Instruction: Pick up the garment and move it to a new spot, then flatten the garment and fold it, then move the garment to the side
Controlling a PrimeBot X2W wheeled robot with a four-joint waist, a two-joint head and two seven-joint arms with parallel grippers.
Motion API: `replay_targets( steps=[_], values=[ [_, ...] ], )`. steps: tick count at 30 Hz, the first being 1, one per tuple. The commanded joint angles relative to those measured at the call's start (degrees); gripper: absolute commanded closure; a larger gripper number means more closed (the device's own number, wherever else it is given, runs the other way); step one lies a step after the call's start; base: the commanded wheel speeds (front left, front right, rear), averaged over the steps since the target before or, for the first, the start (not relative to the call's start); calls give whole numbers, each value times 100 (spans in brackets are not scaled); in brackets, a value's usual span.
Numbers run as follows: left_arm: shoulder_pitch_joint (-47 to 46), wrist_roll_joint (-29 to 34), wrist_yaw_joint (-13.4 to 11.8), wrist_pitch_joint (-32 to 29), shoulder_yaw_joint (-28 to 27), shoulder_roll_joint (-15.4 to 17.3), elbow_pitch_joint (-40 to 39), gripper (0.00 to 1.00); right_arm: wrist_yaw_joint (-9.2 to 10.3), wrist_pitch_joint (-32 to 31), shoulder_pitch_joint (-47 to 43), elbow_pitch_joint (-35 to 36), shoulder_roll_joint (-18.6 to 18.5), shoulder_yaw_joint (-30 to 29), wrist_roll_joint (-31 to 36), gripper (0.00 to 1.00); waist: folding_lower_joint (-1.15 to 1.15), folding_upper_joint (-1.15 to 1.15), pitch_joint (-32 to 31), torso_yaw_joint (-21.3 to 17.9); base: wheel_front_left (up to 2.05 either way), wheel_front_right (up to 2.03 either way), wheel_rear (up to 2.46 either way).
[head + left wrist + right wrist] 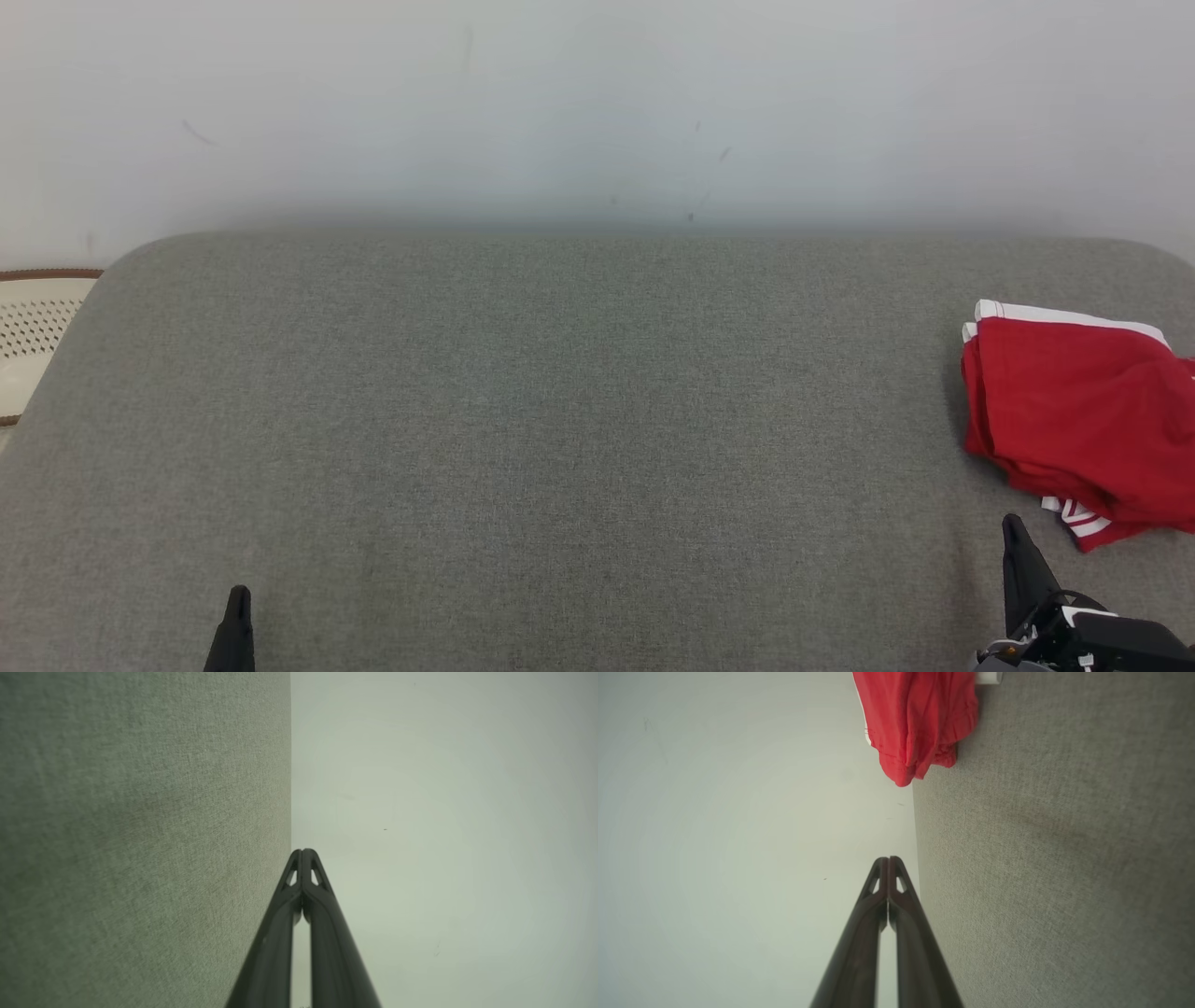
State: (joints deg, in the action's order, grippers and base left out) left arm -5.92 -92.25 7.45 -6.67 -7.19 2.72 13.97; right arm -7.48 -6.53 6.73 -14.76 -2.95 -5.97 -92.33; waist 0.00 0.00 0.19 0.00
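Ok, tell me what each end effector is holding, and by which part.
Nothing. The left end effector and right end effector are both shut and empty; the red garment lies apart on the grey surface.

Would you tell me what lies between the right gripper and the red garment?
Nothing but a short bare stretch of the grey cushioned surface, seen in the head view between the right gripper and the red garment.

Grey fabric surface (560,420) against pale wall (597,112); cream perforated object (33,336), brown-rimmed, beside its left edge.
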Motion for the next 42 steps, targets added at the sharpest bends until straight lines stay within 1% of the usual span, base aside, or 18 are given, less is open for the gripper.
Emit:
replay_targets(
  steps=[1, 42],
  values=[
    [-24, -23, 10, -15, -8, 30, -18, 100, -2, -4, 49, 8, 14, 1, -16, 100, 0, 0, 0, 0, 0, 0, 0],
    [-23, -22, 10, -14, -8, 31, -19, 100, -2, -3, 49, 8, 14, 3, -17, 100, 0, 0, 0, 0, 0, 0, 0]
  ],
)
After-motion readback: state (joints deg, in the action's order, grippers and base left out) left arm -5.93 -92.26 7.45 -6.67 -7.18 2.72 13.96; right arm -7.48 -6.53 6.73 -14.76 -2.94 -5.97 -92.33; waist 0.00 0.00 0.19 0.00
